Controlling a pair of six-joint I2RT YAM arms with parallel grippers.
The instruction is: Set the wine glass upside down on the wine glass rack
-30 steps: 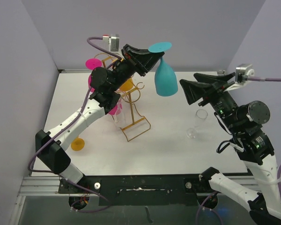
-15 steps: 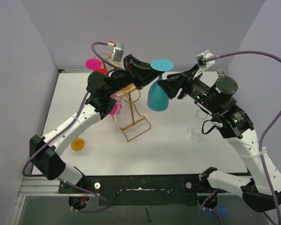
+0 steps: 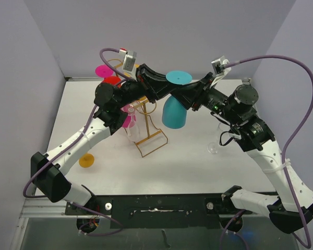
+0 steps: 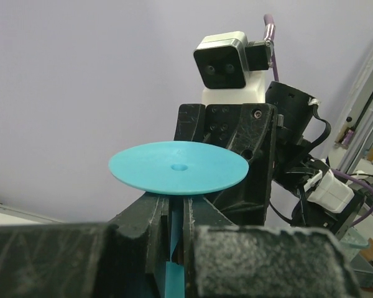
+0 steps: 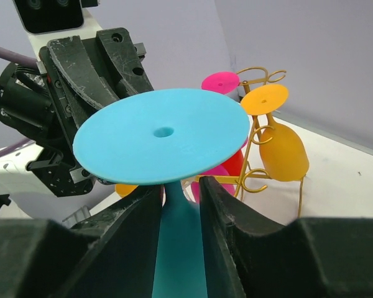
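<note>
Handover step, mid-air. Left gripper (image 4: 176, 210) is clamped on the teal wine glass (image 3: 174, 112) stem, bowl down, just right of the gold wine glass rack (image 3: 149, 136). Right gripper (image 5: 181, 188) jaws straddle the same stem; can't tell if they're biting. Next: right clamps, left lets go, then hang it on 1 hook arm.

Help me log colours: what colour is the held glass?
The glass is turquoise; right wrist view shows it best.

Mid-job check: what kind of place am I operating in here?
Probably a lab robot test cell rather than a kitchen or bar: a white table boxed in by plain walls, with a metal mounting rail along its near edge.
</note>
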